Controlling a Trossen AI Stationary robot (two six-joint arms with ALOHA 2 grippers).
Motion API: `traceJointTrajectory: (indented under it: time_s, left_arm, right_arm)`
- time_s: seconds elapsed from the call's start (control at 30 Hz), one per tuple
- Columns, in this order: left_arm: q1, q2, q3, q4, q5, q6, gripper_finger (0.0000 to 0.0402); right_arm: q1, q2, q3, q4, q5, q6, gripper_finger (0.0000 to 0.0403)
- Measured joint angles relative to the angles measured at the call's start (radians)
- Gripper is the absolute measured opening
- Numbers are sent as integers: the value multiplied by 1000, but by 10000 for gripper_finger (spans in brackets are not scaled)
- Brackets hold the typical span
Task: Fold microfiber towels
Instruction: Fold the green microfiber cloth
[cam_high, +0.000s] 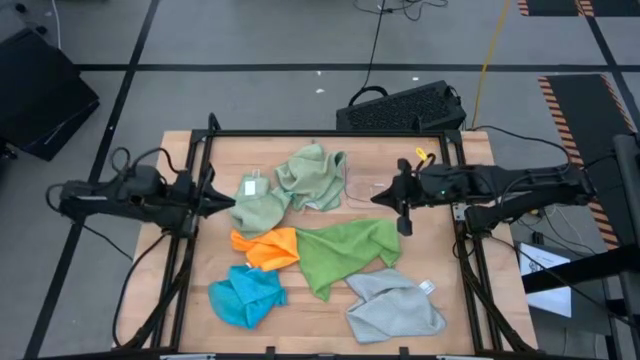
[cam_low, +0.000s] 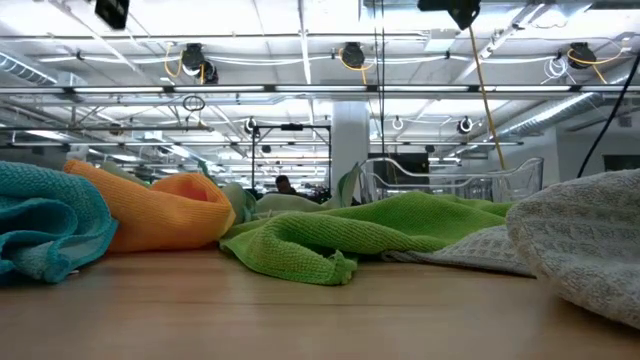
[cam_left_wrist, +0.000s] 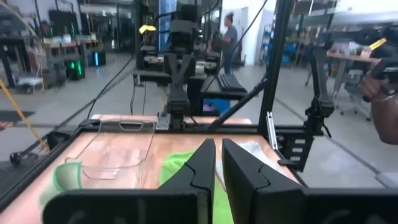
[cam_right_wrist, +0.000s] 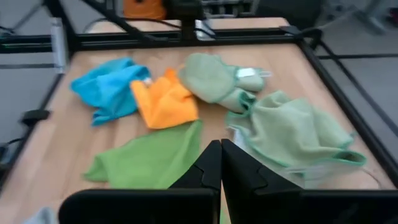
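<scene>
Six towels lie crumpled on the wooden table: two pale sage green, orange, bright green, bright blue and light grey. The sage towel at the far middle overlaps the edge of a clear tray. My left gripper is shut and empty, held above the table's left side beside the nearer sage towel. My right gripper is shut and empty, held above the clear tray, pointing left. In the right wrist view its fingers meet over the bright green towel.
A black frame edges the table, with posts at its corners. A black case lies beyond the far edge. There is bare wood along the near left and the far right of the table. People show in the room behind.
</scene>
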Motion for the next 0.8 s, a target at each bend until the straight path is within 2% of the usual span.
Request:
traceJointTrajectory:
  time_s: [0.17,0.3,0.53,0.7,0.8]
  left_arm:
    - [-14,169,226,-182,-2,0,31]
    - [-33,286,334,-279,-2,-4,31]
    - [-105,454,356,-300,-5,10,31]
    - [-163,573,343,-299,-104,-20,31]
    - [-203,646,339,-299,-127,-42,31]
  right_arm:
    - [44,30,0,1,53,33,0]
    - [71,65,0,9,101,45,0]
    - [126,146,-1,6,121,127,0]
    - [206,189,-35,0,121,228,1]
    - [254,217,-65,3,137,306,11]
